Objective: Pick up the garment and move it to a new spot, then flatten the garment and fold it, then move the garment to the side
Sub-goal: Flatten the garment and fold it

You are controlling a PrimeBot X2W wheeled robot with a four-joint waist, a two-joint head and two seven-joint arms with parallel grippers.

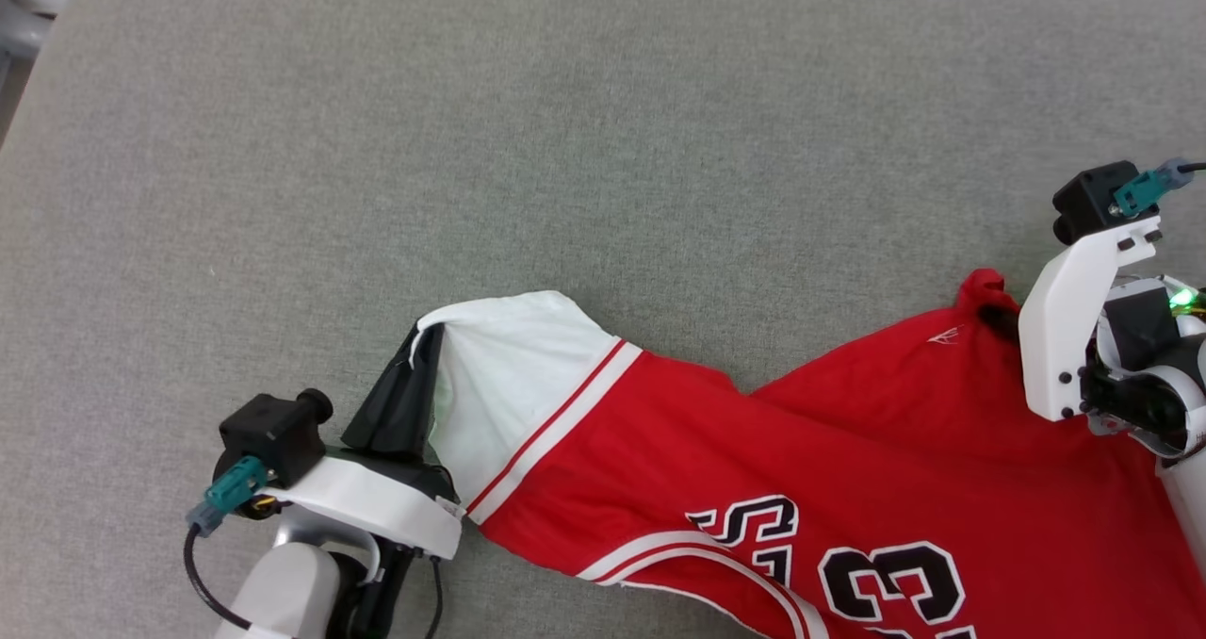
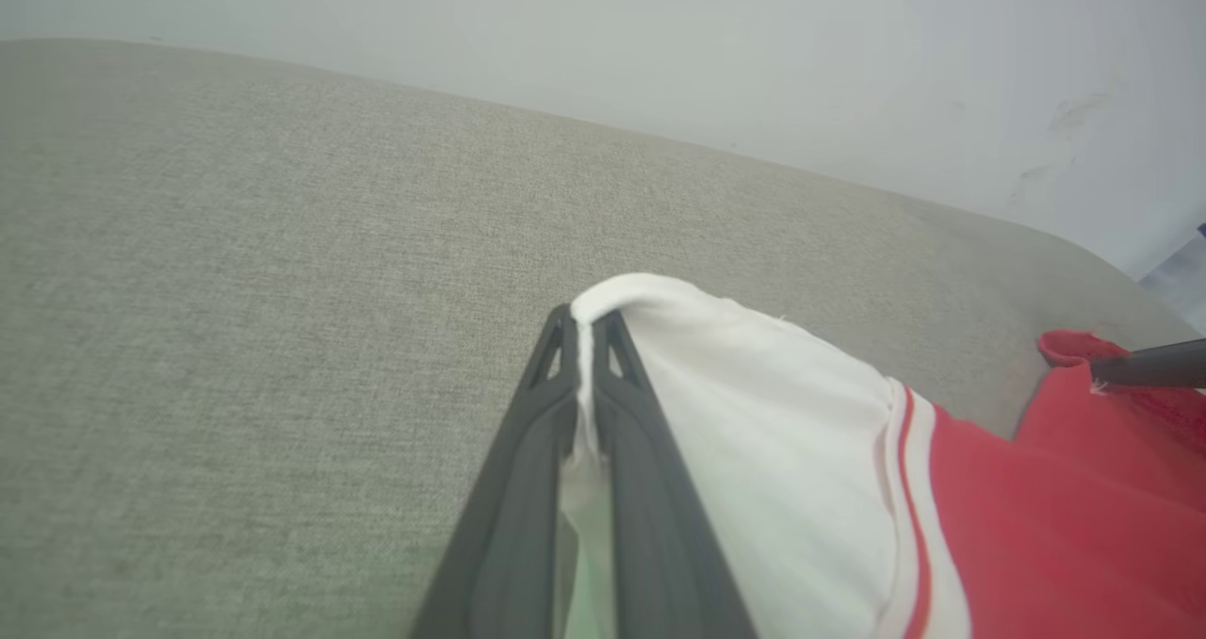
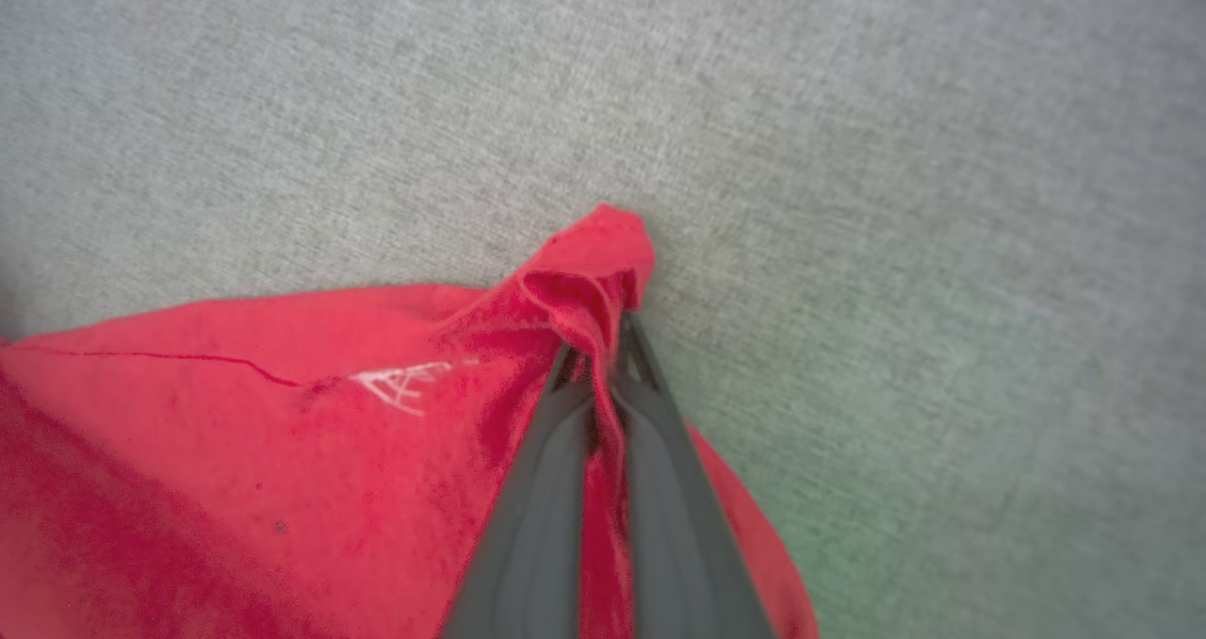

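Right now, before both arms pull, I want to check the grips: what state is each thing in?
Shirt: lettering up, rumpled, lying on the grey fabric surface.
Left gripper: shut on the shirt's white sleeve.
Right gripper: shut on a bunched red edge of the shirt.

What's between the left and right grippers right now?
Head view: the garment spans from the left gripper to the right gripper, lying on the grey cushion.
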